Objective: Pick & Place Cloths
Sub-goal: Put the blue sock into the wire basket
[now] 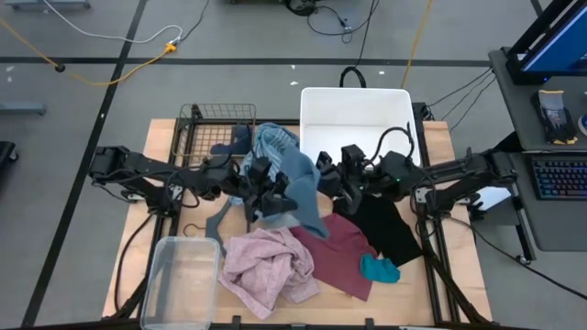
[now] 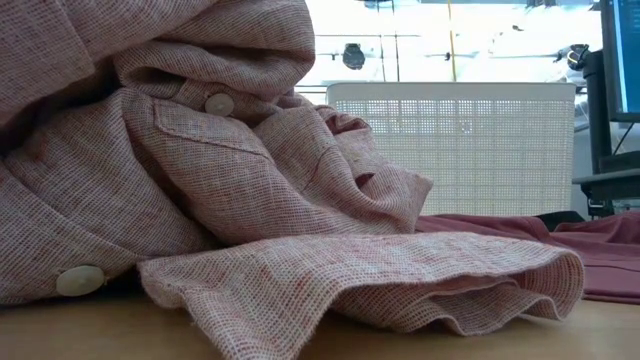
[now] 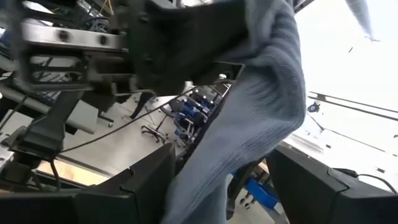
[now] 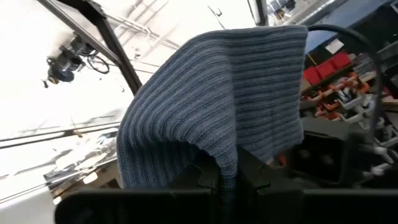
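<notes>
The pink cloth (image 2: 200, 180) fills the low view, heaped on the bench (image 2: 100, 335) right before the lens, its buttons plain to see. Above the bench's middle the blue ribbed cloth hangs lifted between both arms. The right pincer (image 4: 227, 177) is shut tight on a fold of it, the ribbed fabric draping over its fingers. The left pincer (image 3: 217, 180) stands wide, with the cloth falling between its fingers, and whether it grips cannot be told. The step in hand looks like carrying the cloth. The next move likely calls for closing the left pincer on it and letting go with the right. Only the high view shows the teal piece (image 1: 379, 269), wire basket (image 1: 206, 124) and clear tub (image 1: 179, 280). The low view shows neither arm.
</notes>
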Available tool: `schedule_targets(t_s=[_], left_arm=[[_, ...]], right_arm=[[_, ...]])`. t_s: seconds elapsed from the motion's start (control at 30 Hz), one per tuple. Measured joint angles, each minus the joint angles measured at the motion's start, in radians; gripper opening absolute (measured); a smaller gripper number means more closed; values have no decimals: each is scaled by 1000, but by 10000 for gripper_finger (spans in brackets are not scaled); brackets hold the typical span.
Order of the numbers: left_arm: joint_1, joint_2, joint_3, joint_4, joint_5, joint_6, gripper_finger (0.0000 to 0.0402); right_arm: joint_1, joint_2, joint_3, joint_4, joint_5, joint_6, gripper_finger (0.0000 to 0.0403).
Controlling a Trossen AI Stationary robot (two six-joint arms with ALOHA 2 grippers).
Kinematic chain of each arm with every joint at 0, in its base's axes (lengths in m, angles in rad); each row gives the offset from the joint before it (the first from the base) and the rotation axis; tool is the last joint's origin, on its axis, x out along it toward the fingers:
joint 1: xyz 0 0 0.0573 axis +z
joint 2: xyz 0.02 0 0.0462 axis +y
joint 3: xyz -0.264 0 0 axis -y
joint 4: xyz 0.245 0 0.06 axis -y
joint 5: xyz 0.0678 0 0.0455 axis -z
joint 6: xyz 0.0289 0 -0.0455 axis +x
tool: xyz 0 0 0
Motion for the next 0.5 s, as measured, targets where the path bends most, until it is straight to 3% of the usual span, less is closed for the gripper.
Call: schedule_targets(t_s=[0.27,0.37,0.5], left_arm=[[-22,0,0,0,31,-4,237],[-28,0,0,0,55,-4,185],[-29,0,0,0,95,-4,81]], right_arm=[[-37,36,0,3,2,-14,3],[-44,40,-1,-7,2,-16,4],[-51,37,-1,-4,2,-18,5]])
